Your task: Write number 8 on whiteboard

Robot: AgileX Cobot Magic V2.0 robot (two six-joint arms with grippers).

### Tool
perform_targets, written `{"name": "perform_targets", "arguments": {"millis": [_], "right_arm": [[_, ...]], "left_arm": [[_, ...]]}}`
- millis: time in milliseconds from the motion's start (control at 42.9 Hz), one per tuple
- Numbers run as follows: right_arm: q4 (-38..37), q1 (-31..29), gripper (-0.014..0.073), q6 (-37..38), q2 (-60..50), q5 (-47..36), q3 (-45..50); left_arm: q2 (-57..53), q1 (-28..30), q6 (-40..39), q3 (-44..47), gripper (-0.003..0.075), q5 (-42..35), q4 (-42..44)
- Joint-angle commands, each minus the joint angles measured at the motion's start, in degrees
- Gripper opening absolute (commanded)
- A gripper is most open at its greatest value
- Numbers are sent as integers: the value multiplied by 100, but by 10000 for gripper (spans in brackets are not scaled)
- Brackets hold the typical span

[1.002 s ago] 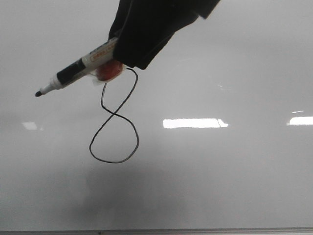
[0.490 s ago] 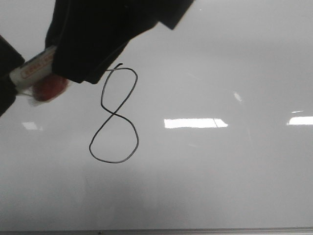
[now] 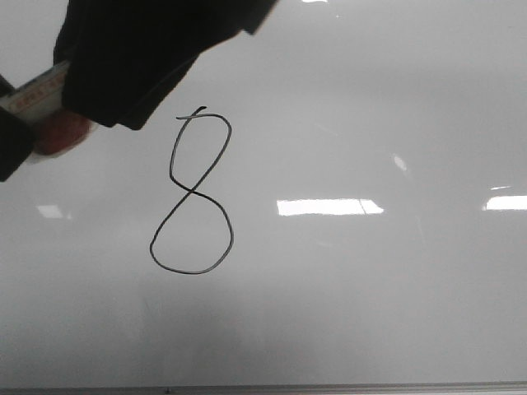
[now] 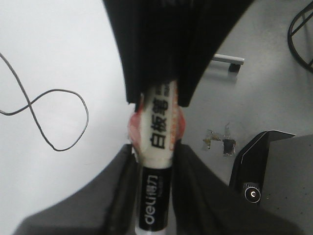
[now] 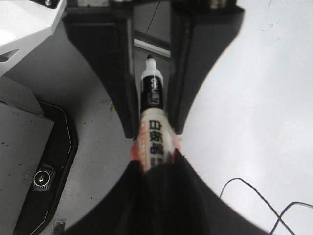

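Note:
The number 8 (image 3: 191,191) is a thin black figure on the glossy whiteboard (image 3: 370,288), fully uncovered. My right gripper (image 3: 90,107) hangs at the upper left of the front view, shut on a white-and-black marker (image 3: 37,95) with an orange pad (image 3: 59,136) around it. My left gripper (image 3: 12,140) is at the left edge. In the left wrist view its jaws (image 4: 154,196) flank the marker's black end (image 4: 155,200). In the right wrist view narrow gaps show between the left gripper's fingers (image 5: 124,98) and the marker (image 5: 154,132), which the right gripper (image 5: 159,161) holds.
The board's grey edge strip (image 3: 329,387) runs along the near side. Beyond the board's left side lies a grey table with a black arm base (image 4: 274,171) and a small metal handle (image 4: 227,59).
My right gripper has carried the marker left, away from the 8, uncovering its top loop. My left gripper has come in at the left edge around the marker's tip end.

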Motion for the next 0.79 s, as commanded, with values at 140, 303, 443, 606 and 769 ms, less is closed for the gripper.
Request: {"name": "perform_targets", "arguments": {"millis": [140,303,443,606,769], "right_arm": [[230,6,70,-19,-224,-330,-198],[370,-1,454,244,-224,-291,-198],[365,-50,580,507,-282,-235,-198],[365,-472,557,1112,-629,-115,-72],[365,-1329,465,1650,-1349,-75,592]], "left_arm": [[-30,-44,-14,-186,-10,-256,-267],[-30,-44,-39,-186,-20,-256,-267],[56,-44,-373,-186,-20,-327,-267],[394,281,-1494,-186,-20,-656,-161],[838,1050,-2668,-186,-21,-886,-134]]}}
